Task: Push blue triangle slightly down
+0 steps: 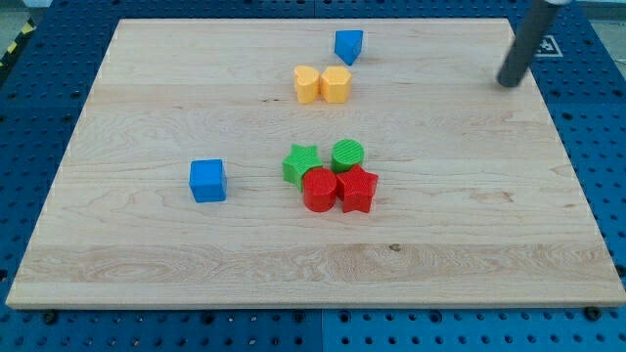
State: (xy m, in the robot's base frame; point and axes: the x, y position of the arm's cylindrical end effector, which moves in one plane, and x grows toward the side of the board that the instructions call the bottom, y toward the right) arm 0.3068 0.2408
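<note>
My tip [509,82], a jawless end effector far right of the small blue plastic triangle [348,45], risks an off-centre push deflecting it onto the nearby yellow blocks [322,84].

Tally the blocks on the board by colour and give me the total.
Blue: 2, the blue triangle and the blue cube
Yellow: 2, the yellow heart and the yellow hexagon
Green: 2, the green star and the green cylinder
Red: 2, the red cylinder and the red star
Total: 8
</note>
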